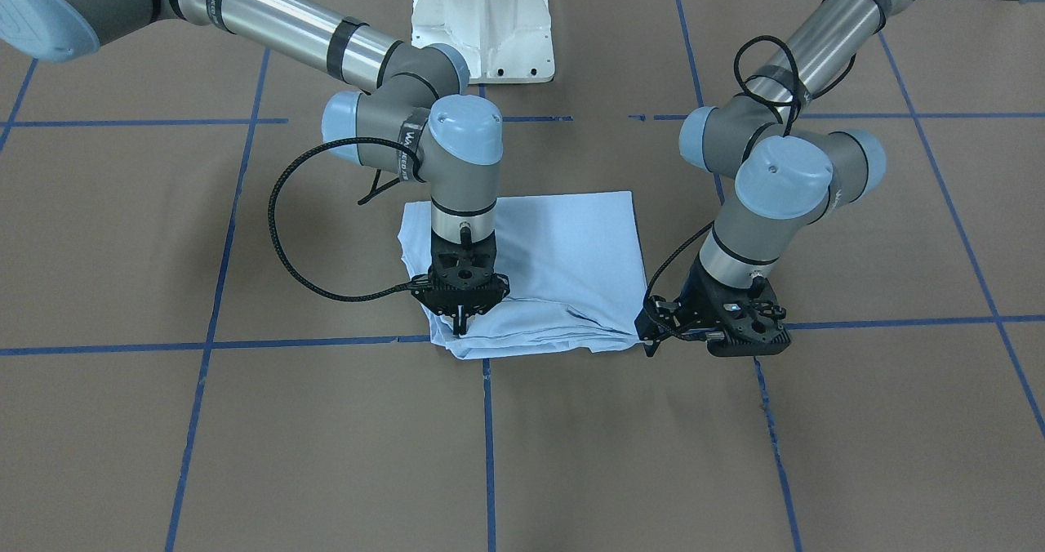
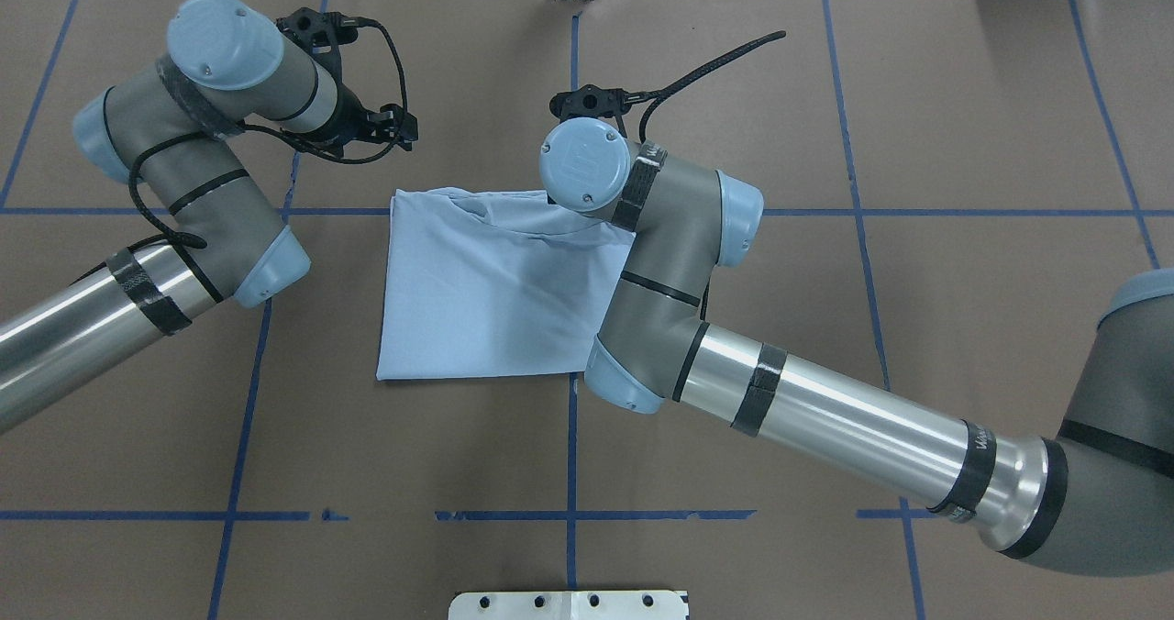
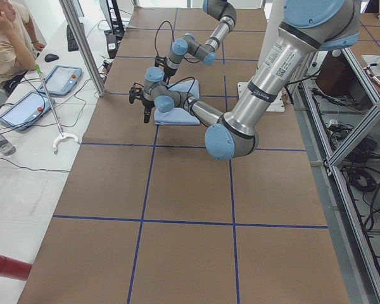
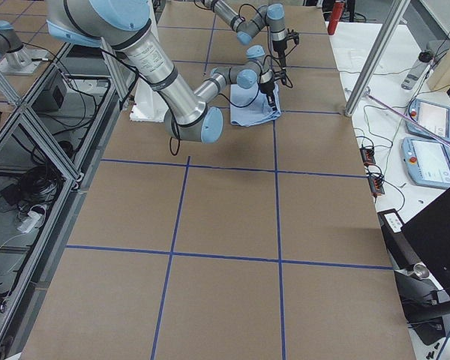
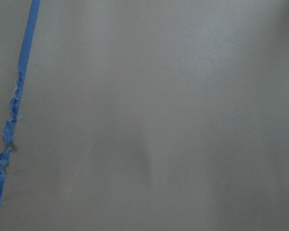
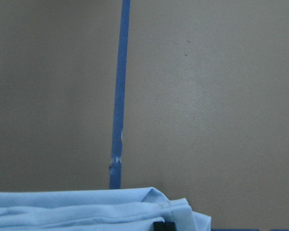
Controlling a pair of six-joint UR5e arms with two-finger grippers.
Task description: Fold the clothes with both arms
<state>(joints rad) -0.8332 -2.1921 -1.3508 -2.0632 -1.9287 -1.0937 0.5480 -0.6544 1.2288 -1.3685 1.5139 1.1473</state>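
Note:
The light blue T-shirt (image 1: 563, 250) lies folded into a rough square on the brown table; its print is hidden. It also shows in the overhead view (image 2: 477, 290). My right gripper (image 1: 461, 322) points down onto the shirt's far corner, shut on the layered cloth. The right wrist view shows its dark fingertips (image 6: 164, 225) close together at the shirt's edge (image 6: 86, 209). My left gripper (image 1: 651, 336) hangs tilted just off the shirt's other far corner, open and empty, low over the table. It shows in the overhead view too (image 2: 404, 129). The left wrist view shows only bare table.
Blue tape lines (image 1: 326, 344) mark a grid on the brown table. The white pedestal base (image 1: 482, 21) stands at the robot's side. A person (image 3: 6, 38) sits at a side bench with tablets (image 3: 63, 79) beyond the table's far edge.

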